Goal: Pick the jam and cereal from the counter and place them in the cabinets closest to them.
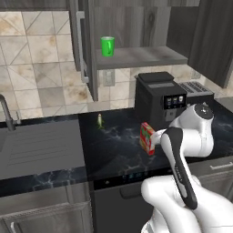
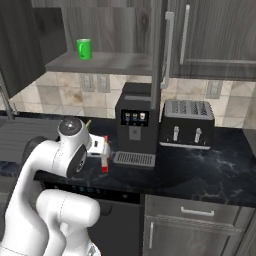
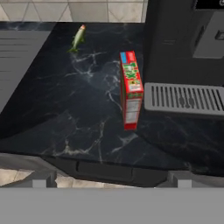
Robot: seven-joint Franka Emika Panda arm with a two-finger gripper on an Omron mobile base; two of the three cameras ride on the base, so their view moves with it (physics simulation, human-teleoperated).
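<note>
The cereal [image 3: 131, 89] stands upright on the counter [image 3: 78, 113], just left of the coffee machine's drip tray [image 3: 183, 99] and well in from the front edge. Seen from the hand, the box sits ahead of and below the camera, a little right of centre, with its narrow top and one thin side facing up the view; its long faces run roughly front to back across the worktop, away from the robot (so the thin dimension lies across the line of sight). That is the relation the coming pick depends on: by this reading, the fingers would have to straddle the thin side, which means lining the opening up crosswise to the box's broad faces and coming down or forward over it. The gripper is fully open and holds nothing. In the left base view the cereal [image 1: 147, 138] shows just beside the arm's wrist, close to the hand and apart from it. The small green and yellow object [image 3: 78, 38] further back on the counter lies well away from the box. The open cabinet shelf [image 1: 141, 57] with the green cup [image 1: 107, 46] hangs above and behind the box, the likely destination.
</note>
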